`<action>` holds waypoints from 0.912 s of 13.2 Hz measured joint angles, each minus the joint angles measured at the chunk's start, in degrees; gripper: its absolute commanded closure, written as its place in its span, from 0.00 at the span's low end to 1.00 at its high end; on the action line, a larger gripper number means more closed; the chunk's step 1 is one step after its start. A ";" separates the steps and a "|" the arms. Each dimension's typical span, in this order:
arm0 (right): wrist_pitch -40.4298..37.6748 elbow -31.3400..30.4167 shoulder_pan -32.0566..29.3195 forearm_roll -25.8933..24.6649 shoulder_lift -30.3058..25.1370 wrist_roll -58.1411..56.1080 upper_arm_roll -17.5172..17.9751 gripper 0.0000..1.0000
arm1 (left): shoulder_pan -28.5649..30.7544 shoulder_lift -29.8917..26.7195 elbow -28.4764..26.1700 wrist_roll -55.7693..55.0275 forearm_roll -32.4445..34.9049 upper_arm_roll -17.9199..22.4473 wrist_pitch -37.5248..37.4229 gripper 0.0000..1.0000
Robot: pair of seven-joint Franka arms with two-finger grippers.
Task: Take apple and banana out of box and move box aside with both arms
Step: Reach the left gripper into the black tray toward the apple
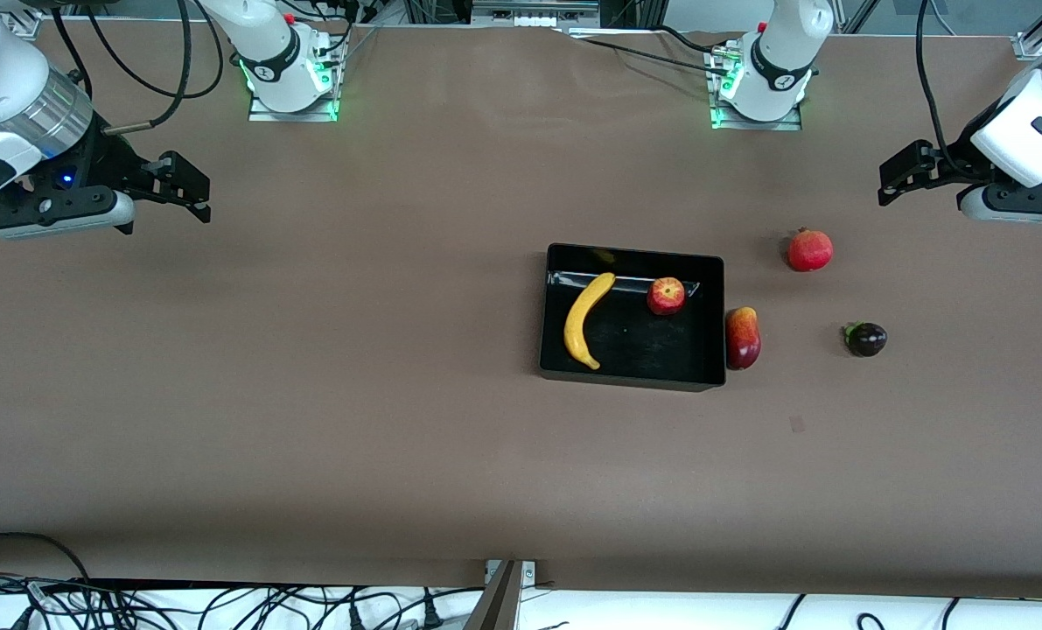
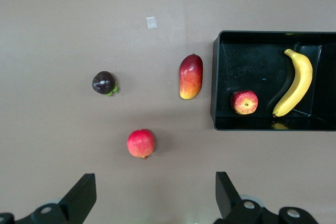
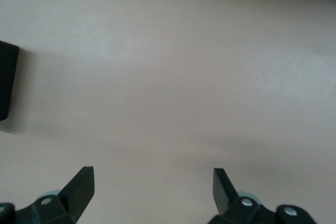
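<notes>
The black tray (image 1: pixel 634 378) lies on the brown table toward the left arm's end. The yellow banana (image 1: pixel 585 320) and the red apple (image 1: pixel 666 296) lie inside it, apart from each other. The left wrist view shows the tray (image 2: pixel 216 77), banana (image 2: pixel 295 82) and apple (image 2: pixel 244 102) too. My left gripper (image 1: pixel 901 179) is open and empty over bare table at the left arm's end, its own view (image 2: pixel 155 195) showing wide-apart jaws. My right gripper (image 1: pixel 184 185) is open and empty over bare table at the right arm's end (image 3: pixel 152 190).
A red-yellow mango (image 1: pixel 743 338) lies against the tray's outer wall. A red pomegranate (image 1: pixel 810 250) and a dark purple fruit (image 1: pixel 866 339) lie on the table toward the left arm's end. A tray corner (image 3: pixel 6 80) shows in the right wrist view.
</notes>
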 measured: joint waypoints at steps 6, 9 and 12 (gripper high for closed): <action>0.00 0.00 0.03 0.00 0.00 0.00 0.00 0.00 | 0.00 0.15 0.00 0.00 0.00 0.00 0.00 0.00; 0.00 0.00 0.04 0.00 0.00 0.00 0.00 0.00 | -0.02 0.43 0.02 0.00 0.00 -0.01 -0.77 0.00; 0.00 0.00 0.05 0.00 0.00 0.00 0.00 0.00 | -0.29 1.98 0.52 0.00 0.00 -0.22 -2.64 0.00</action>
